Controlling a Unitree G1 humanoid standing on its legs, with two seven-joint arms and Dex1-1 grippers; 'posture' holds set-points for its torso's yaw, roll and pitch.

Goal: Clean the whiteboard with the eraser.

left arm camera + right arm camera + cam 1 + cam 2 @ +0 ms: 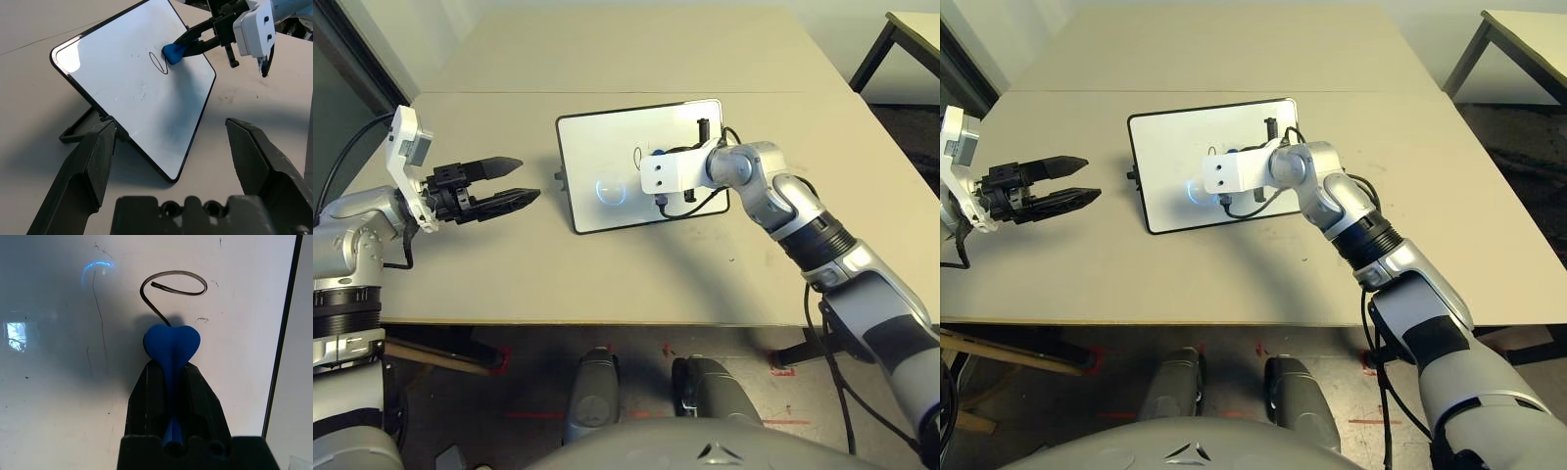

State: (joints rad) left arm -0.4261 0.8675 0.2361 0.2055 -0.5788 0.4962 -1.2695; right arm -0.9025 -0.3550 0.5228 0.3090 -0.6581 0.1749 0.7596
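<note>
The whiteboard [607, 171] stands tilted on a black stand in the middle of the table. A black loop scribble [173, 284] and faint thin marks are on its white face. My right gripper [191, 43] reaches over the board from the right, shut on the small blue eraser [171, 345]. The eraser's tip presses against the board just right of the loop [159, 62]. Left of the board, my left gripper [517, 182] hovers above the table, open with nothing between its fingers [93, 156], pointing at the board's left edge.
The beige table [607, 284] has bare room in front of and behind the board. A black cable [700, 206] hangs from my right wrist over the board's near right corner. A second table [911, 39] stands at the far right.
</note>
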